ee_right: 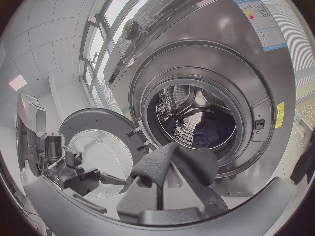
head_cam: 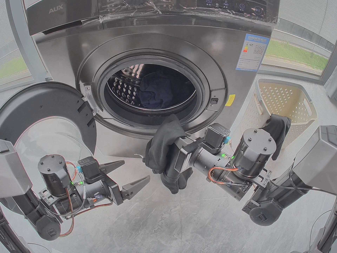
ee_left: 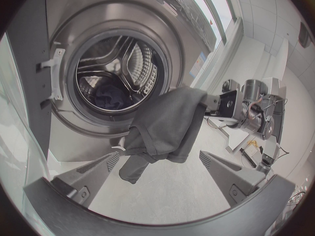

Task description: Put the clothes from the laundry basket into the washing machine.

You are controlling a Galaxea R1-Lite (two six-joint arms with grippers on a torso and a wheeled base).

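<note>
My right gripper [head_cam: 175, 143] is shut on a dark grey garment [head_cam: 163, 148] just below and in front of the washing machine's open drum [head_cam: 151, 88]; the cloth [ee_left: 167, 128] hangs off the fingers toward the floor. A dark blue garment [head_cam: 159, 90] lies inside the drum. My left gripper [head_cam: 128, 176] stands open and empty low on the left, in front of the swung-open door [head_cam: 42, 113]. The beige laundry basket [head_cam: 302, 106] stands to the right of the machine with another dark garment [head_cam: 279, 127] draped over its front rim.
The round door hangs open to the left of the drum opening, close above my left arm. The grey floor [head_cam: 175, 218] in front of the machine is bare. Windows run behind the machine on both sides.
</note>
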